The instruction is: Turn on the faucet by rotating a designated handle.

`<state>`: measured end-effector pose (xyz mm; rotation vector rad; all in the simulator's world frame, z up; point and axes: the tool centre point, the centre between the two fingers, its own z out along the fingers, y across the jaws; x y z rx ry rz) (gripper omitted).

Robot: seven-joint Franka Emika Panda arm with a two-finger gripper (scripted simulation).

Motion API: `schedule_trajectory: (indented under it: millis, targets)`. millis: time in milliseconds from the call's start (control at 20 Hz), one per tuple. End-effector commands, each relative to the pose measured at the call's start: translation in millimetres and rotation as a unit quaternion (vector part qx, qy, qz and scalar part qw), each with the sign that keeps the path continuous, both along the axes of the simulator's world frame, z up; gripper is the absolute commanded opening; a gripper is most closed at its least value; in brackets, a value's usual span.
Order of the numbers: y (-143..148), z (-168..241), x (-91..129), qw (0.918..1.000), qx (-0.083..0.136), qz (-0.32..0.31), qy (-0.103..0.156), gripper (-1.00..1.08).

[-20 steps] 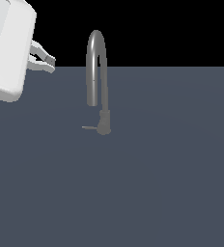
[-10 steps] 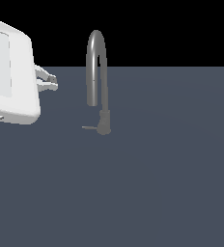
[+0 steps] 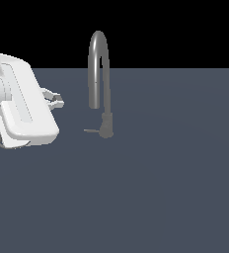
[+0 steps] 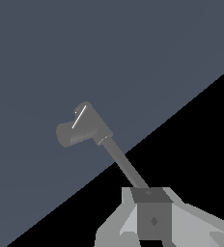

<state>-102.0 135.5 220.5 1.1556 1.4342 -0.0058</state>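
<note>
In the exterior view, the faucet point(image 3: 98, 84) stood upright on the flat grey-blue floor point(image 3: 161, 188), somewhat toward the exterior view's left of centre, its arched spout rising against the black background and curving down to an open end that hung above the base on the side toward the exterior view's left. The short thick base sat on the floor, and the handle point(image 3: 91, 131), a thin straight rod, projected from it roughly level toward the exterior view's left. The white robot arm point(image 3: 20, 106) occupied the exterior view's left edge, its bulky hand housing tilted and filling much of that side. The gripper point(image 3: 57, 100) showed only as two pale fingertips past the housing, pointing toward the faucet, at about the height of the spout's open end and above the handle. The tips stood a little apart with a small gap between them and nothing held; they were clear of both spout and handle, with no contact seen. In the wrist view, the faucet point(image 4: 82, 128) appeared from a steep angle as a stubby grey body against the floor, with a slim tube running from it toward the camera. The gripper point(image 4: 152, 217) filled the near edge as pale finger shapes around a dark grey block; the jaw spacing could not be judged from this view, and the handle could not be made out with certainty.
</note>
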Motion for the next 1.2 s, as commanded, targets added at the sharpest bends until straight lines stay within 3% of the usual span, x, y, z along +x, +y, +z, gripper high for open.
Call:
schedule_trajectory:
  millis: [0, 550, 1150]
  targets:
    - [0, -10, 2, 0.9996, -0.02, 0.02, 0.0, -1.0]
    - [-7, -51, 10, 0.9889, -0.106, 0.105, -0.001, -1.0]
    - [-22, -92, 21, 0.9617, -0.197, 0.19, -0.001, -1.0]
